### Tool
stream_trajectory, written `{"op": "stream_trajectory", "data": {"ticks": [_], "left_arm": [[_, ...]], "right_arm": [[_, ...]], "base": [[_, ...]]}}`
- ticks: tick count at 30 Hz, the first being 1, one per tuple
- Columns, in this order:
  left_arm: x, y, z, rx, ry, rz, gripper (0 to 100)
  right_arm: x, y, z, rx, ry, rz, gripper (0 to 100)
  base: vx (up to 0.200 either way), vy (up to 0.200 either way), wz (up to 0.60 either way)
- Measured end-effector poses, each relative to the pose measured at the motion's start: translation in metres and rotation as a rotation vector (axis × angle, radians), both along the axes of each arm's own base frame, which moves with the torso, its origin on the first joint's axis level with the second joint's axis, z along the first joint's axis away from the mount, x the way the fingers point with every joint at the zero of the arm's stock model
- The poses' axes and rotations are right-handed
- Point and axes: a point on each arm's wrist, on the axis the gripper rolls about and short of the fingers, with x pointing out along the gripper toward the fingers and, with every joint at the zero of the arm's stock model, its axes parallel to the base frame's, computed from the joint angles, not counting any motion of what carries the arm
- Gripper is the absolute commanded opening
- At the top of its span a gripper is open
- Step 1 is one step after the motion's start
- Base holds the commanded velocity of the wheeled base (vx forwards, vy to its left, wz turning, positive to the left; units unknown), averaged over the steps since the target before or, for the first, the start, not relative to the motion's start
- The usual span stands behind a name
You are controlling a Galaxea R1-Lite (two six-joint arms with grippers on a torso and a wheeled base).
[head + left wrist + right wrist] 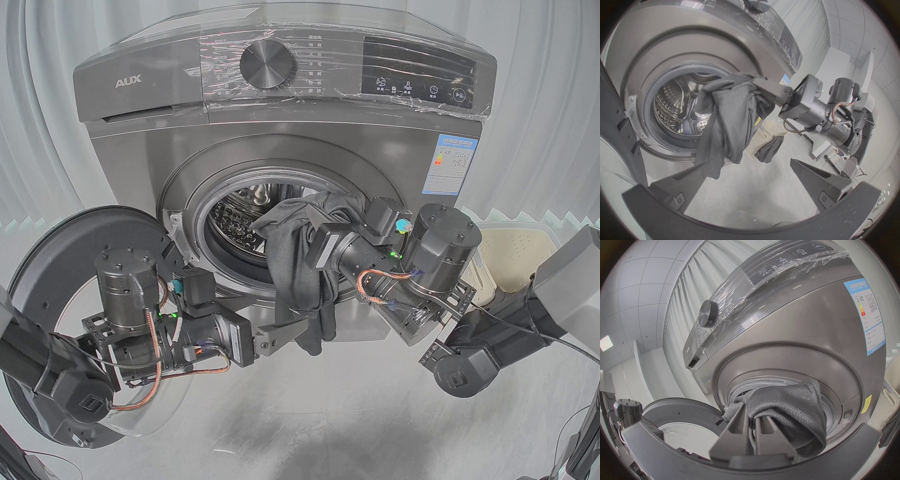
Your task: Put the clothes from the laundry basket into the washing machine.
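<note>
One garment [292, 250] clamped in right gripper [753, 427] before drum [240, 219]; left gripper [750, 164] agape; basket [519, 250] beside.

The washing machine [144, 156] carries a brand word on its drawer front [128, 81], small characters around the dial [267, 64], icons on the touch panel [419, 87], and a blue label [449, 164] with a QR code.

Bright, even diffuse light from overhead, ceiling panel [605, 343] lit in right wrist view; no hard shadows on washing machine [144, 156] front. Glare streaks on plastic film [775, 262] over ctrl panel, specular spots inside drum [675, 93], dark garment [300, 250] folds read near-black. Heavy fisheye in both wrist views w/ black corners; curtain [37, 125] pleats bow at head view edges.
</note>
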Motion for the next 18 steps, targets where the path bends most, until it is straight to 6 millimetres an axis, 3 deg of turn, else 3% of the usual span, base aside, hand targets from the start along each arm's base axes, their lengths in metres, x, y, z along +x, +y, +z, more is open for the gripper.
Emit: {"op": "stream_trajectory", "data": {"ticks": [18], "left_arm": [[0.035,-0.021,-0.024,-0.062,-0.042,0.033,100]], "right_arm": [[0.001,0.000,0.000,0.003,0.003,-0.017,0]], "base": [[0.000,0.000,0.00]]}}
